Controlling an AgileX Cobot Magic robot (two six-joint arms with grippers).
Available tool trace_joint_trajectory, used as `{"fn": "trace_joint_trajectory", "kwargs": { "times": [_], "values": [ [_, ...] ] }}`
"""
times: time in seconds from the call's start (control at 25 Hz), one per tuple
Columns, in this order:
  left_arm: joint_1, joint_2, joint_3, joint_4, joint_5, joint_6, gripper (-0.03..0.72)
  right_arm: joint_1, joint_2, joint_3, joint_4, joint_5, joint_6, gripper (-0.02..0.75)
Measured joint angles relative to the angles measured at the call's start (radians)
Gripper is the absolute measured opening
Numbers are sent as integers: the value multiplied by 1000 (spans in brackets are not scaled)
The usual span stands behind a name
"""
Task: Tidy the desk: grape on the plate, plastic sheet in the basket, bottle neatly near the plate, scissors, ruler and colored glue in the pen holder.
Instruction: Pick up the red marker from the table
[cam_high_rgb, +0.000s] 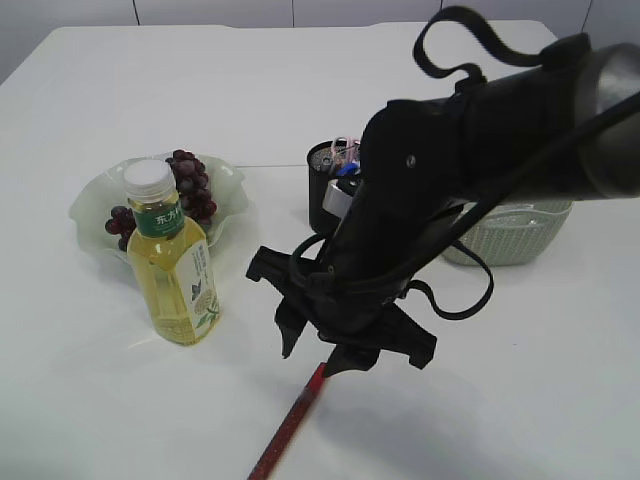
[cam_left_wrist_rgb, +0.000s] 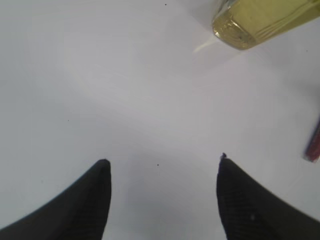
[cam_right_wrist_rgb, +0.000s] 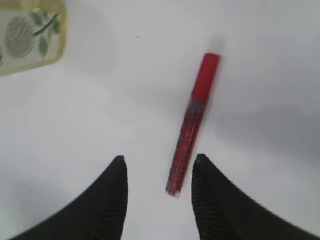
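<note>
Glue stick (cam_high_rgb: 288, 425) is lying nearest, at the near edge of the bench (cam_high_rgb: 480, 400), red cap pointing far, body running near-left out of the exterior view. Right hand (cam_high_rgb: 320, 355) is hovering just over its capped end, spread open; in the right wrist view the tube (cam_right_wrist_rgb: 192, 125) is lying flat with its lower end between the two fingers (cam_right_wrist_rgb: 117, 200), nothing gripped yet. Left hand (cam_left_wrist_rgb: 160, 172) is also open, holding nothing, sitting over bare bench with the bottle base (cam_left_wrist_rgb: 260, 20) at the far right of its view.

Handling, my read: tube is light, stiff, round and smooth plastic, so it's likely rolling or squirting out if pinched off-centre. Best hold looks like mid-body, fingers across the long axis. Not fragile.

Rest of the desk: grapes (cam_high_rgb: 190, 185) are sitting on the plate (cam_high_rgb: 95, 205) at far left, bottle (cam_high_rgb: 172, 255) is standing upright just in front of it. Pen holder (cam_high_rgb: 328, 185) is behind the right arm, already holding items, partly hidden. Basket (cam_high_rgb: 510, 235) is at right; contents not visible.

Room: plenty of open bench around the tube, bottle well apart to the left. Path to the holder is going far-right, under the arm's own bulk; holder rim and its contents are the snag risk.
</note>
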Motion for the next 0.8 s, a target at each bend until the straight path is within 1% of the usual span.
{"fn": "trace_joint_trajectory", "kwargs": {
  "times": [0.08, 0.2, 0.68, 0.8],
  "values": [
    [0, 0, 0, 0, -4, 0, 486, 0, 24, 0, -44, 0, 110, 314],
    [0, 0, 0, 0, -6, 0, 486, 0, 55, 0, -76, -6, 197, 314],
    [0, 0, 0, 0, -28, 0, 486, 0, 111, 0, -106, -23, 285, 314],
    [0, 0, 0, 0, -35, 0, 486, 16, 111, 0, -110, -29, 291, 314]
  ]
}}
